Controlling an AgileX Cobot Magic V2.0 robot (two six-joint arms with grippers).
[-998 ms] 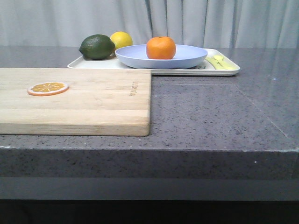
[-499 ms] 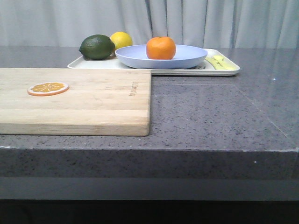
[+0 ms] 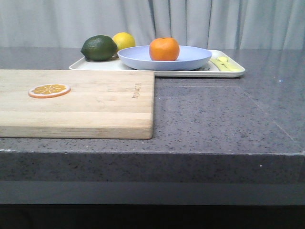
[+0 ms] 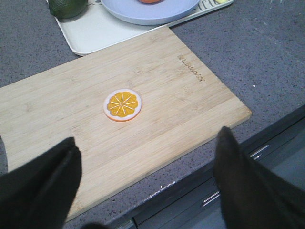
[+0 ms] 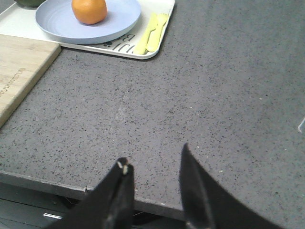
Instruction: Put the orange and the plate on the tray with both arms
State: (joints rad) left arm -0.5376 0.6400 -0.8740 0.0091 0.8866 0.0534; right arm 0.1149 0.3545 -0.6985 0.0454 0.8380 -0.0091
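The orange (image 3: pixel 164 49) (image 5: pixel 89 10) rests in the pale lavender-blue plate (image 3: pixel 190 58) (image 5: pixel 116 21) (image 4: pixel 143 12), and the plate lies on the white tray (image 3: pixel 228 72) (image 5: pixel 159 28) (image 4: pixel 90 33) at the back of the counter. My left gripper (image 4: pixel 147 143) hangs open over the front counter edge, near the wooden cutting board, with nothing between its fingers. Over the counter's front edge to the right, my right gripper (image 5: pixel 155 155) is open and empty too, far from the tray. Neither gripper shows in the front view.
A wooden cutting board (image 3: pixel 95 102) (image 4: pixel 143 76) with a flat orange slice (image 3: pixel 49 90) (image 4: pixel 122 105) covers the front left. On the tray sit a dark green avocado (image 3: pixel 98 47), a yellow lemon (image 3: pixel 125 40) and pale yellow cutlery (image 3: pixel 225 63) (image 5: pixel 151 32).
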